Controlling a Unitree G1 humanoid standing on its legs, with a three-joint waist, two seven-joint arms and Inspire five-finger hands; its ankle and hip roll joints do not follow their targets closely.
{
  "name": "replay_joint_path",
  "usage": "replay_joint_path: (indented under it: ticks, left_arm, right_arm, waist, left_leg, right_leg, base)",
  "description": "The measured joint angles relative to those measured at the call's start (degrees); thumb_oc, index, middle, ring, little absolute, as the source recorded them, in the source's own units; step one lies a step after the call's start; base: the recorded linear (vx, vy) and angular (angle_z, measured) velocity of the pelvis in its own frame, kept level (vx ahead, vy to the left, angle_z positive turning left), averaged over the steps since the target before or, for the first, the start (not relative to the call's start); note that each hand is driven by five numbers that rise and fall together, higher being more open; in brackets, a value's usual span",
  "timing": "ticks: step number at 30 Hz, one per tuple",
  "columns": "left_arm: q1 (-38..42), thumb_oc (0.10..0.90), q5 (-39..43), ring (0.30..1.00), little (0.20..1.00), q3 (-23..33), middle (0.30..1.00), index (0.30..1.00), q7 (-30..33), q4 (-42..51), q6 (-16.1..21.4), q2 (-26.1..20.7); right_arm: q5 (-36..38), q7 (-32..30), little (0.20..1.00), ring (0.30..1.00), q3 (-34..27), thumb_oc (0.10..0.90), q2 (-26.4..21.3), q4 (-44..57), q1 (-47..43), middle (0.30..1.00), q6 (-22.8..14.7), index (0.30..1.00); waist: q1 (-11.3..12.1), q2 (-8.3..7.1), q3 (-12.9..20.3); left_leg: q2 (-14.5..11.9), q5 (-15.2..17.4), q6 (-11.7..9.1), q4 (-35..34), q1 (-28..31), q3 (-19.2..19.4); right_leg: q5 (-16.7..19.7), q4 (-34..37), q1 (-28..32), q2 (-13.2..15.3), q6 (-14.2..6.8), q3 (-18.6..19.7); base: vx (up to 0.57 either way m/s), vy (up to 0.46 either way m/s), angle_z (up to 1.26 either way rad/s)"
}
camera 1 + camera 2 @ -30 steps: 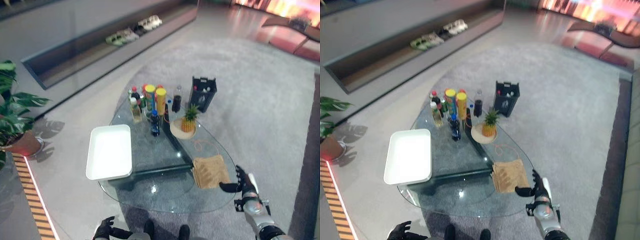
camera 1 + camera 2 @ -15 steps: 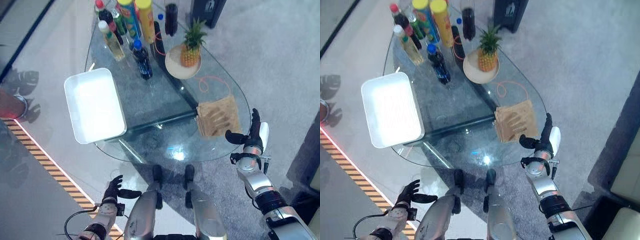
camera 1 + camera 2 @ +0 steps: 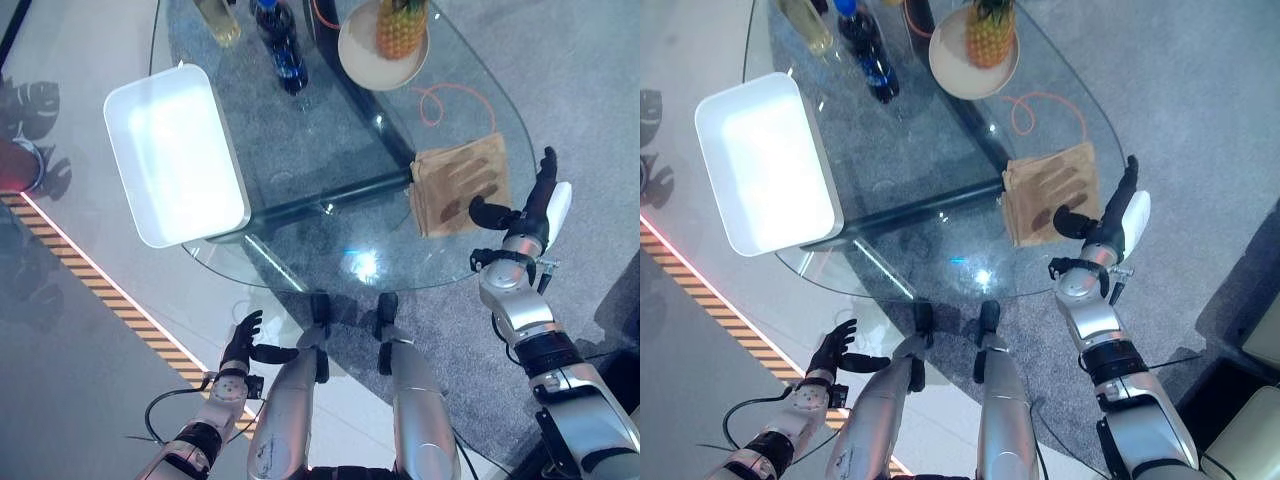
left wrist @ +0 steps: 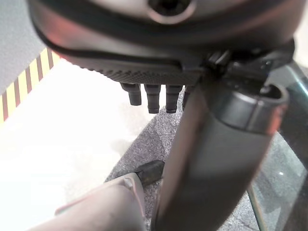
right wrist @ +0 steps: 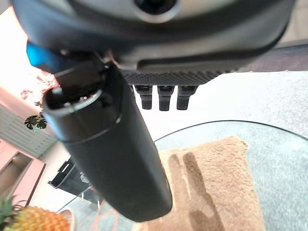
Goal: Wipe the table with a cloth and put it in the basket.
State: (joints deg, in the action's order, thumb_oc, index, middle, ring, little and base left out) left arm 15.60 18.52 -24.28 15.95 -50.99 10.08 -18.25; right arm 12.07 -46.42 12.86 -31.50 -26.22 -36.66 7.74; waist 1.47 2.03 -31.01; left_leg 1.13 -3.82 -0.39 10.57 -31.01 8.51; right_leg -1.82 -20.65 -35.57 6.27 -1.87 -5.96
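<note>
A tan cloth [image 3: 458,184] is seen lying ungrasped near the glass table's [image 3: 330,150] edge, just beside the right hand [image 3: 520,212] with fingers straight; wiping and basketing are judged still undone.

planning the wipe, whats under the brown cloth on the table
The brown cloth lies flat on the glass table near its right edge. Grey carpet shows through the glass around it; directly beneath the cloth is hidden.

Two silver-grey arms with black joint bands are seen. Each ends in a dark robot hand, left [image 3: 243,344] and right [image 3: 520,215]; a white cover is borne by the right one.
</note>
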Motion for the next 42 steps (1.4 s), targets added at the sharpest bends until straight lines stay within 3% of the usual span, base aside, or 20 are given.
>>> replay_joint_path:
  ticks: [15,30,42]
  left_arm:
    - [1.11,0.800,2.41,0.900,0.900,-2.07,0.900,0.900,1.06,2.79,0.08,-0.44]
    - [1.93,0.800,4.54,0.900,0.900,-2.91,0.900,0.900,1.08,4.06,-0.02,-0.81]
    - [2.10,0.800,5.66,0.900,0.900,-4.06,0.900,0.900,1.12,6.62,0.29,-2.31]
  right_arm:
    - [10.72,0.15,0.900,0.900,0.13,0.800,-1.58,-6.78,-8.22,0.900,0.38,0.900]
    - [12.13,5.12,0.900,0.900,4.01,0.800,-4.82,-11.07,-12.18,0.900,1.19,0.900]
    - [7.91,5.40,0.900,0.900,7.97,0.800,-7.09,-13.95,-17.36,0.900,8.12,0.900]
  waist:
    - [1.68,0.35,0.00]
    - [1.66,0.47,-0.03]
    - [1.86,0.58,0.04]
  left_leg:
    - [0.46,0.05,0.09,3.14,-7.57,-1.09]
    - [0.85,-0.01,0.19,4.99,-11.40,-1.92]
    - [1.27,-0.26,0.18,6.70,-15.16,-2.92]
  right_leg:
    - [-0.22,-2.96,-7.11,0.59,0.30,-0.09]
    - [-0.31,-4.35,-10.23,1.09,0.32,-0.61]
    - [-0.65,-6.20,-13.51,1.85,0.47,-1.60]
  base:
    - [0.02,0.022,0.03]
    - [0.02,0.021,0.02]
    - [0.01,0.008,0.04]
